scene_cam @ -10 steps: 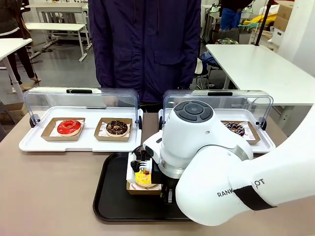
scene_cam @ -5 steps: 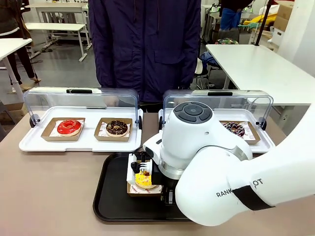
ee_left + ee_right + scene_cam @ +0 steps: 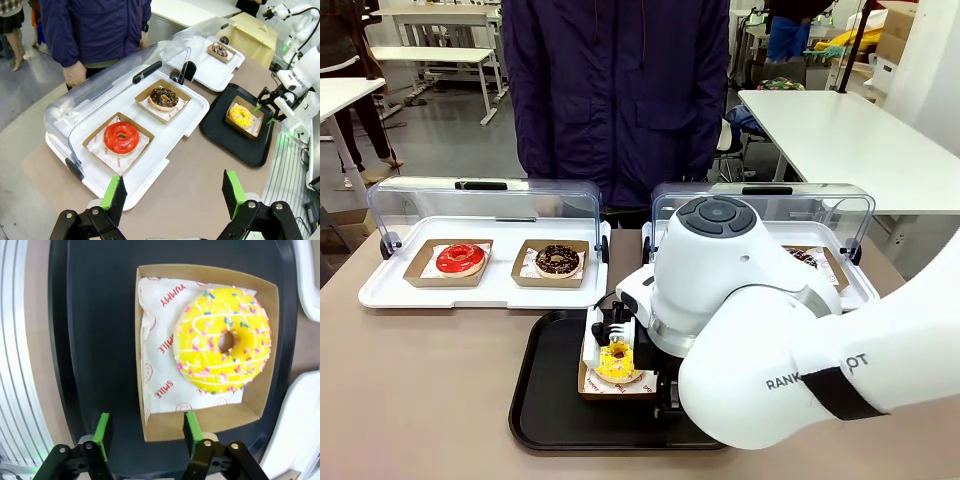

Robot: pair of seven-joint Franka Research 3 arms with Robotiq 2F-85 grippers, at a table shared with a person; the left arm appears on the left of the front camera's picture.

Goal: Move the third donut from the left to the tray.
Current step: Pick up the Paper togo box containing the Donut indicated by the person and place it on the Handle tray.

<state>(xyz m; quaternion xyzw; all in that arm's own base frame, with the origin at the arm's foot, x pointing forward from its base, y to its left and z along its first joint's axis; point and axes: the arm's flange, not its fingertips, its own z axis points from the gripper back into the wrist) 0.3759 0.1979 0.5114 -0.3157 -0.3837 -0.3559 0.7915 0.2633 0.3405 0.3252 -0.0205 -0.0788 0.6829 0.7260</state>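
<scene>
Brown tabletop (image 3: 430, 390) across the foreground, white tables and grey floor beyond, a person in a dark jacket (image 3: 615, 90) standing at the far edge; black tray (image 3: 545, 400) lying flat near the robot's side, with the yellow donut (image 3: 616, 361) in its brown cardboard holder (image 3: 592, 385) resting on it; right gripper (image 3: 145, 432) above the tray with jaws spread and nothing between them, green pads (image 3: 103, 431) apart; one finger just inside the holder's near edge, the other out over bare black tray beside the holder; donut itself ahead of the fingertips, off toward the holder's far side, on white printed paper (image 3: 157, 340), not touched by either pad. Left gripper (image 3: 172, 194) hanging high over the table, jaws wide and empty, green fingers (image 3: 232, 192) well apart; between and beyond them a white tray (image 3: 175, 127) with its clear domed cover (image 3: 115, 87) raised, holding a red-glazed donut (image 3: 120, 137) nearer the fingers and a chocolate donut (image 3: 163, 97) farther on, each in a brown holder; beyond the right-hand finger in that view, black tray with yellow donut and the other arm's gripper just beside it; farther still, a second white tray (image 3: 220, 75) with one dark donut (image 3: 219, 50).
</scene>
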